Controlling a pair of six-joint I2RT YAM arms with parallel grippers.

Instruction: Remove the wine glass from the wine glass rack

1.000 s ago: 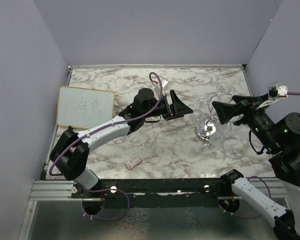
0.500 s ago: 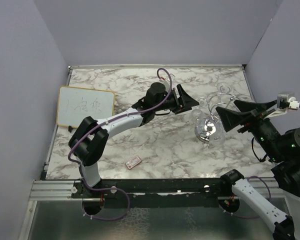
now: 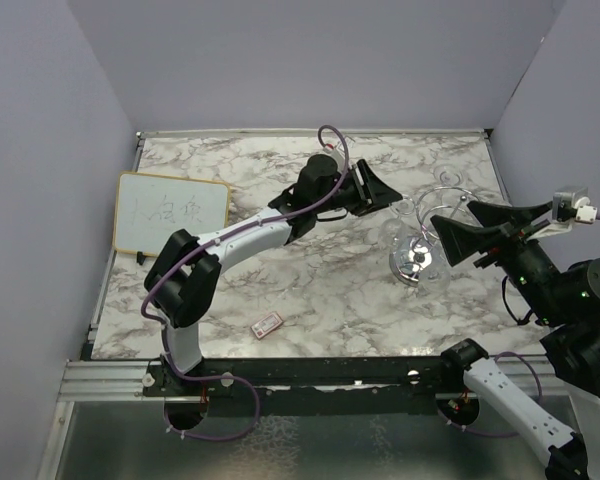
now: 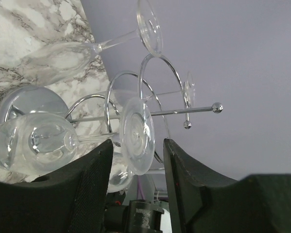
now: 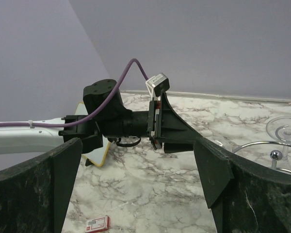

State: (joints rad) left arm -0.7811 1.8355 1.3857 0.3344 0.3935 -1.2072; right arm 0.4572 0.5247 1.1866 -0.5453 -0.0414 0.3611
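stage: approach and grasp, by my reading; nothing has come off the rack yet.
wine glass rack (image 3: 416,262): stands upright on the right part of the marble bench (image 3: 310,290), its mirror disc base flat on the surface, between the two arms.
wine glass (image 4: 36,143): hangs upside down from one of the rack's wire loops, bowl toward the base, its foot disc (image 4: 135,131) at the loop; it is the glass nearest the left arm.
other glasses: at least two more hang on neighbouring loops, one (image 4: 53,60) well clear of the targeted one in the left wrist view.
left gripper (image 4: 137,145): reaches in from the left at loop height, jaws part open; the foot disc sits in the gap between the two fingers, with a sliver of space showing on each side. no squeeze on the glass is visible.
right gripper (image 5: 136,145): jaws spread wide and holding nothing, hovering on the right side of the rack and facing the left arm; it touches neither rack nor glass.
done: the left gripper is lined up around the glass's foot.
left to do: close on the foot or stem, slide the glass out along the open end of its loop, and carry it clear of the rack.
risk, as a judgement: the neighbouring glasses hang close, so the pull-out should follow the loop's line.
bystanders: a whiteboard (image 3: 170,213) and a small card (image 3: 268,324) lie well apart from the rack.
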